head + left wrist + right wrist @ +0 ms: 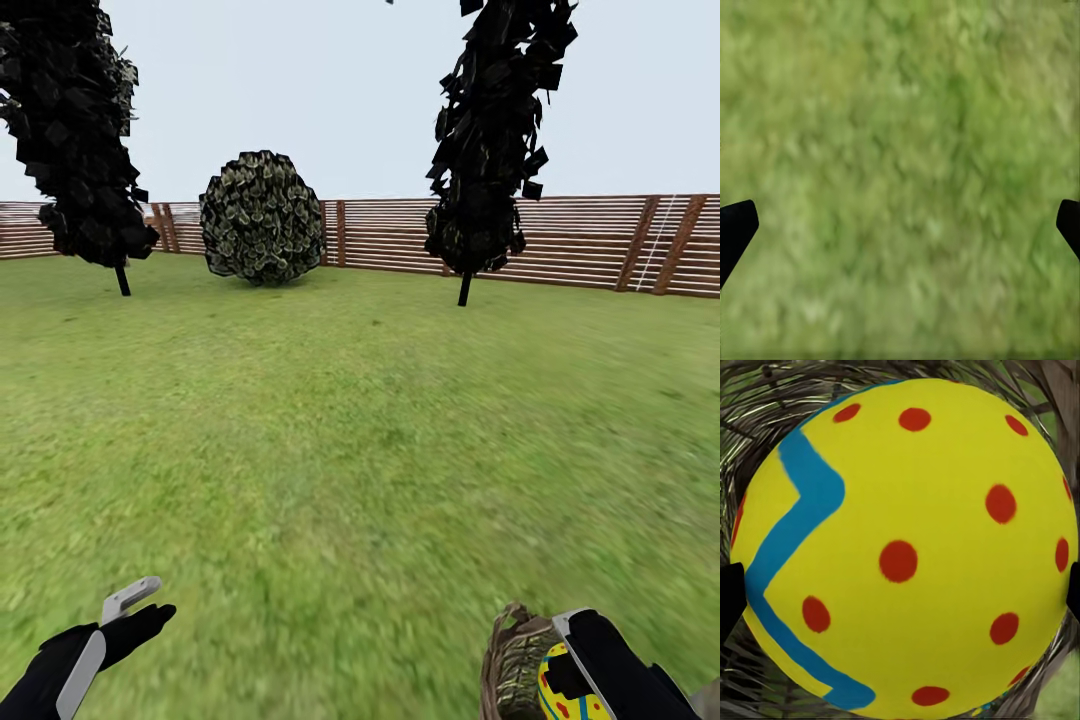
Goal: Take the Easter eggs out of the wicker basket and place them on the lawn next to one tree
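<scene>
At the near right edge of the head view, the right gripper [590, 665] is seen lowered over the mouth of the wicker basket [505, 665], which stands on the lawn [360, 450]. A yellow Easter egg [565, 692] with red dots lies inside the basket, just under the gripper. In the right wrist view the egg [904, 547] is seen very close, with a blue-green zigzag band down one side, and the basket's weave [765, 405] is seen around and behind it. The dark fingertips [729, 596] are found at both edges of that view, spread apart on either side of the egg; whether they touch it cannot be told.

At the near left, the left gripper [135, 612] is held low over bare grass. In the left wrist view its two fingertips [735, 229] are seen wide apart with nothing between them but blurred lawn [900, 172].

Farther off, the grass runs level to a brown slatted fence [590, 240]. Before the fence a round leafy bush [262, 218] is seen, with a dark narrow tree on the left [75, 130] and another dark narrow tree to the right [495, 130], each on a thin trunk.
</scene>
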Tool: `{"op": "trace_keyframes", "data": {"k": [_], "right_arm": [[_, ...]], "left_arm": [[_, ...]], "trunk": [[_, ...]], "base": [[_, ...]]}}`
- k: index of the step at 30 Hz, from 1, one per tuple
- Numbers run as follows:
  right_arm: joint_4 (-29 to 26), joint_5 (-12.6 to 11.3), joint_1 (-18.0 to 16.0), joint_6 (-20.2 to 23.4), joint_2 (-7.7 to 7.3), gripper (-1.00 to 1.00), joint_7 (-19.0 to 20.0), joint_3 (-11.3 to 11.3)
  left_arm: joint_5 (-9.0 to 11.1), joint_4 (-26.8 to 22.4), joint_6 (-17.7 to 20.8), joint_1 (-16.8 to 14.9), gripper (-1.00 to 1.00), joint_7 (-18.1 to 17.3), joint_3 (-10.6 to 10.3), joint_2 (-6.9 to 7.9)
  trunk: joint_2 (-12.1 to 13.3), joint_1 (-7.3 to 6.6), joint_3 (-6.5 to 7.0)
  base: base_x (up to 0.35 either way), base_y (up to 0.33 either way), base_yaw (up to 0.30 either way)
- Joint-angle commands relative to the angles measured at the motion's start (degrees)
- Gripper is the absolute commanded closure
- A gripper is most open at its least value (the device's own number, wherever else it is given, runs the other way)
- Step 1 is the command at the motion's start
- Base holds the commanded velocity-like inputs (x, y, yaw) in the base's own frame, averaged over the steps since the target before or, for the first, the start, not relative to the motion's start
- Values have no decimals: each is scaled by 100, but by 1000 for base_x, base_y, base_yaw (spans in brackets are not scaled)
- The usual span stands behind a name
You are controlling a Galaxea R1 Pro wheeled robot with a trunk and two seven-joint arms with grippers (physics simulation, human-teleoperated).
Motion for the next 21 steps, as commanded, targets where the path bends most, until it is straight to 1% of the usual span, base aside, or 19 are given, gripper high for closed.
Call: {"op": "trace_keyframes", "data": {"k": [1,6,10,14,21], "right_arm": [[-7,60,-3,26,-6,100,54,18],[-7,53,-3,26,-6,100,54,15],[-7,50,-3,26,-6,100,58,18],[-7,54,-3,26,-6,100,54,15],[-7,60,-3,26,-6,100,54,22]], "left_arm": [[8,-6,36,-3,-100,-23,20,-2],[1,-5,36,-3,-100,-23,20,-10],[0,-4,36,-3,-100,-23,20,-19],[0,1,36,-3,-100,-23,18,-20],[9,2,36,-3,-100,-23,20,-20]], "trunk": [[39,-23,13],[239,-133,102],[400,-221,174],[560,-309,246],[841,-463,372]], "base": [[0,0,0],[0,0,-7],[0,0,-202],[-11,5,-41],[-228,141,-1]]}}
